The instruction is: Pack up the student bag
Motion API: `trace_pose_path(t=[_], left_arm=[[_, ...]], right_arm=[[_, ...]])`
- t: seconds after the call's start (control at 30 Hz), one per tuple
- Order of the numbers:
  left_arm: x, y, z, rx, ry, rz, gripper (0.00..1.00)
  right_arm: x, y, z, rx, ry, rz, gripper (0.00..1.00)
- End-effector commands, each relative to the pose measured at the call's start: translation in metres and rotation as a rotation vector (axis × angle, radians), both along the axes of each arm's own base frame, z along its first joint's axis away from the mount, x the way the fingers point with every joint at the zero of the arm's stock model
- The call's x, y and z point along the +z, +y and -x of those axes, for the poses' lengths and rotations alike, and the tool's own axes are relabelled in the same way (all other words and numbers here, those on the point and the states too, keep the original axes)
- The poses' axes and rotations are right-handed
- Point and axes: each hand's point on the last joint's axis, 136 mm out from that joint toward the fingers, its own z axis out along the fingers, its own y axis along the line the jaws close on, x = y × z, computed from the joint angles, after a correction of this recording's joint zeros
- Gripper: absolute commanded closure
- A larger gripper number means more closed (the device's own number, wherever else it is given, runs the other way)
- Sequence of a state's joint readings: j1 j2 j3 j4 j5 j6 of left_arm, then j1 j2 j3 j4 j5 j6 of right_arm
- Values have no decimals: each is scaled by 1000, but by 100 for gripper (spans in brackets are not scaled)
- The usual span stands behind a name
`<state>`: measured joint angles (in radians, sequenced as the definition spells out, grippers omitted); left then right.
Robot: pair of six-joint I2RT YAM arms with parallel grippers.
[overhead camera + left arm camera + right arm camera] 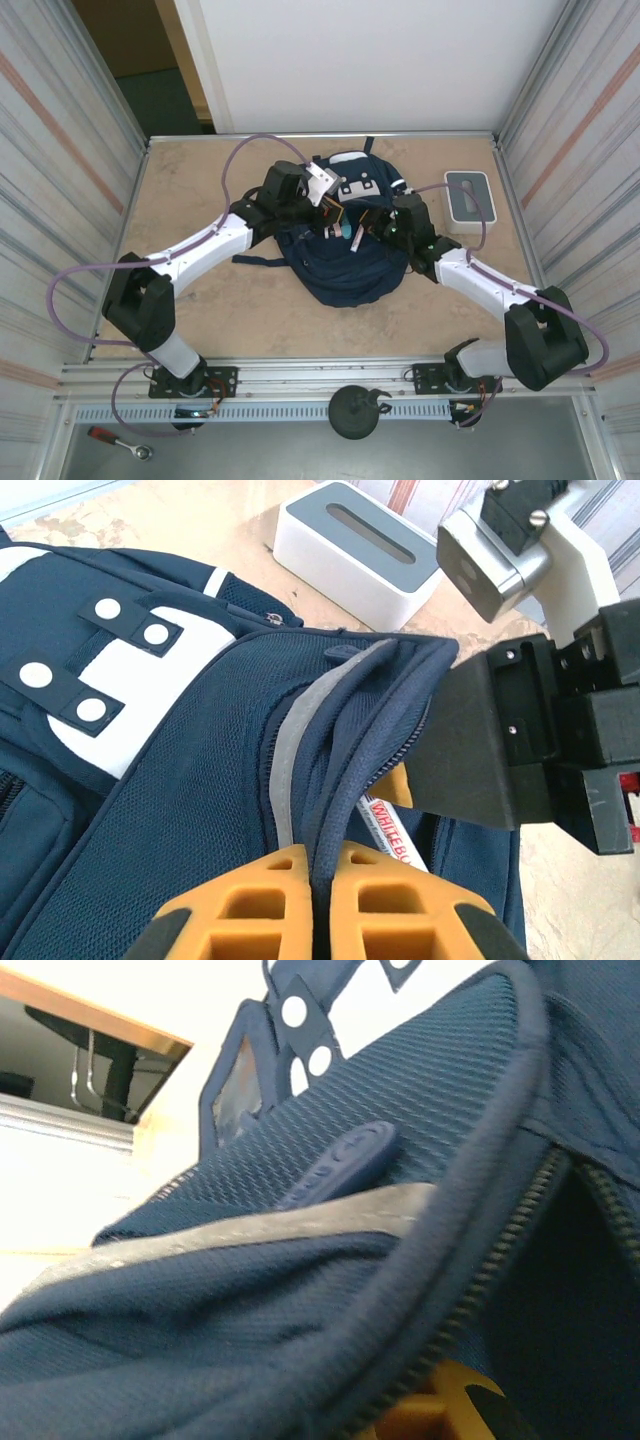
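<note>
The navy student bag (345, 270) lies in the middle of the table with its top opening held apart between both arms. My left gripper (328, 865) is shut, its orange fingers (245, 900) pinching the bag's zipped rim (350, 770). My right gripper (372, 230) is at the opposite rim. One of its orange fingers (440, 1410) sits under the zip edge (500, 1250), shut on the fabric. A pen labelled as a whiteboard marker (392, 832) pokes out of the opening between the two rims.
A small white-grey box (466, 198) stands at the back right, close to the right arm's cable. Striped cloth walls close in the table on both sides. A ratchet tool (120, 442) and a black round stand (355, 410) lie below the front rail.
</note>
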<state>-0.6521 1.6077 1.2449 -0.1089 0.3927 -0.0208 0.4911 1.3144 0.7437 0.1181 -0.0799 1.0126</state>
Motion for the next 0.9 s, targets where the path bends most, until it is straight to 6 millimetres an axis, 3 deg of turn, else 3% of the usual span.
trace_pose_path(t=[0.0,0.17,0.43,0.57,0.73,0.87], left_arm=[[39,-4,-3,-17,-97,55,100],[37,-8,-4,-28,-90,57,100],[36,-6,-2,-27,-92,54,100],[36,-6,-2,-29,-92,55,100],[32,-4,-1,-28,-92,45,100],[31,-4,-2,-25,-94,39,100]], right_arm=[[-5,-8,5,-41,1,10,96],[-3,-7,0,-86,-25,12,96],[9,-19,-32,-230,-95,7,95],[2,-20,-43,-244,-75,64,80],[-5,-15,-31,-168,-50,135,60],[-8,-14,-7,-97,-40,209,57]])
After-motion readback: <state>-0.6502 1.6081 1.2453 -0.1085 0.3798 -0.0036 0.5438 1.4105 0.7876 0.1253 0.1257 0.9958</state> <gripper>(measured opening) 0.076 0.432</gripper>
